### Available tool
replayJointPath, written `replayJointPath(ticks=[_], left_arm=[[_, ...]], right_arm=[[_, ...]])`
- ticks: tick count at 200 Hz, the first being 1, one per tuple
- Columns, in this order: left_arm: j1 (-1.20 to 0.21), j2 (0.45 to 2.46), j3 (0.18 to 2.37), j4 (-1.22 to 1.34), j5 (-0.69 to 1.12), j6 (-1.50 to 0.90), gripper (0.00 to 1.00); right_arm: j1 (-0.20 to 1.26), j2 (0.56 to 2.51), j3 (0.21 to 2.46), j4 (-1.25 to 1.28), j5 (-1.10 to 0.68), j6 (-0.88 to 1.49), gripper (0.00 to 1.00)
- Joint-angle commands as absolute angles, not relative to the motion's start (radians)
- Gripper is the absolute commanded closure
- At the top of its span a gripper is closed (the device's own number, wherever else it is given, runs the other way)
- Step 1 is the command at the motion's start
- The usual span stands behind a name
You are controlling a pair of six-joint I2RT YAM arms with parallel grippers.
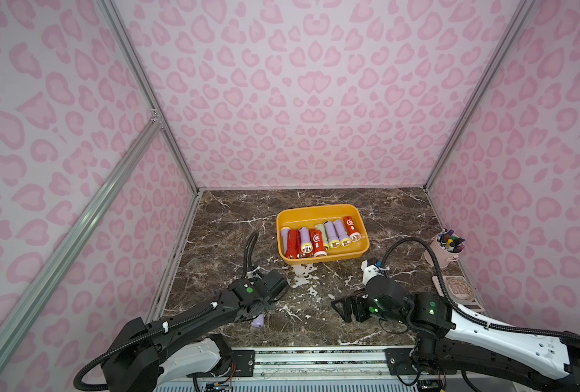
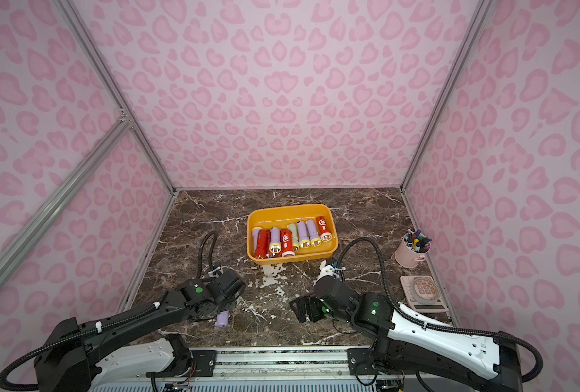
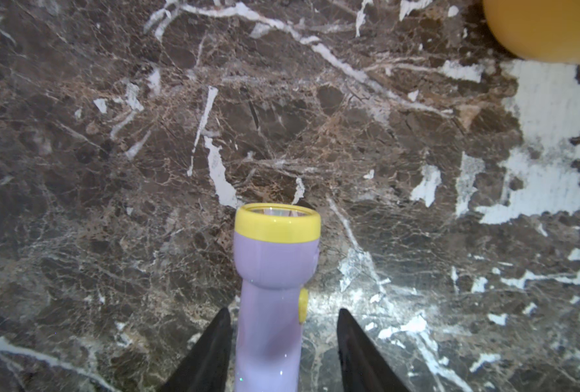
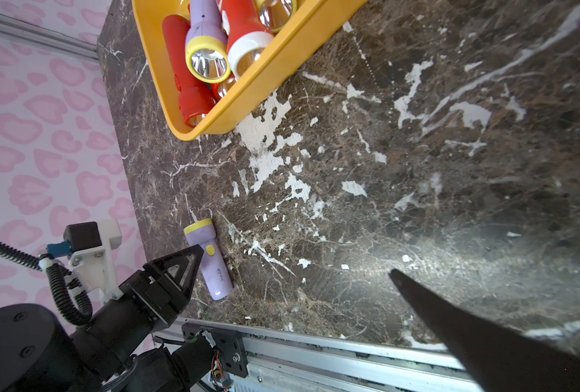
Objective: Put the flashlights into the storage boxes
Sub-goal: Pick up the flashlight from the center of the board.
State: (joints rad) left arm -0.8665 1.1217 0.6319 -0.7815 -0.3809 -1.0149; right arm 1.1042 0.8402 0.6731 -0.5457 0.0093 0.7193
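- A lone lilac torch (image 3: 275,264) lies flat on the marble table (image 1: 383,217) at about 7 o'clock, near the front edge. Its yellow-ringed head points toward 12 o'clock.
- The left gripper (image 3: 283,312) sits low over the torch's handle from the tail end, with one black finger (image 3: 214,353) on each side. The jaws are parted and not clamped. One finger is close against the handle, and the wrist view shows a clear gap on the side with the yellow switch.
- In both top views the left arm hides most of the torch (image 1: 258,320) (image 2: 221,319), and only its tail shows below the wrist.
- The tray (image 1: 322,259) stands well apart from that torch, toward 1 o'clock from it and near the table's middle.
- Nine torches (image 1: 319,237) lie close together in the tray: lilac, red, orange-red and one pale green. Most of their heads face 6 o'clock.
- The right gripper (image 1: 344,309) hangs near the front edge at 3 o'clock from the loose torch and well clear of it. Its jaws are spread wide and hold nothing.
- A pink marker cup (image 1: 443,253) stands at the table's 3 o'clock edge.
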Motion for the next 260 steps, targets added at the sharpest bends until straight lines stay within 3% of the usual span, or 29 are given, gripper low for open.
replayJointPath(ticks=[1,53,146,165,194,239,260], left_arm=[[-0.897,1.128,0.62,-0.772,-0.392,-1.087,0.49],[-0.983,1.16,0.57,-0.774,-0.405,-1.173,0.49],[-0.989,1.233,0.525,-0.69,-0.405,-1.177,0.49],[-0.989,1.261,0.536,-0.682,-0.41,-1.167,0.54],[-0.991,1.284,0.571,-0.682,-0.4,-1.146,0.77],[-1.024,1.281,0.734,-0.793,-0.429,-1.109,0.86],[-1.029,1.304,0.851,-0.832,-0.449,-1.066,0.86]], right_arm=[[1.105,0.836,0.655,-0.529,0.031,0.725,0.01],[1.103,0.824,0.638,-0.537,0.031,0.722,0.01],[1.089,0.815,0.633,-0.55,0.028,0.718,0.01],[1.086,0.806,0.634,-0.563,0.03,0.715,0.01],[1.077,0.788,0.641,-0.585,0.033,0.716,0.01],[1.031,0.758,0.656,-0.616,0.009,0.69,0.01],[0.967,0.722,0.661,-0.632,-0.022,0.668,0.01]])
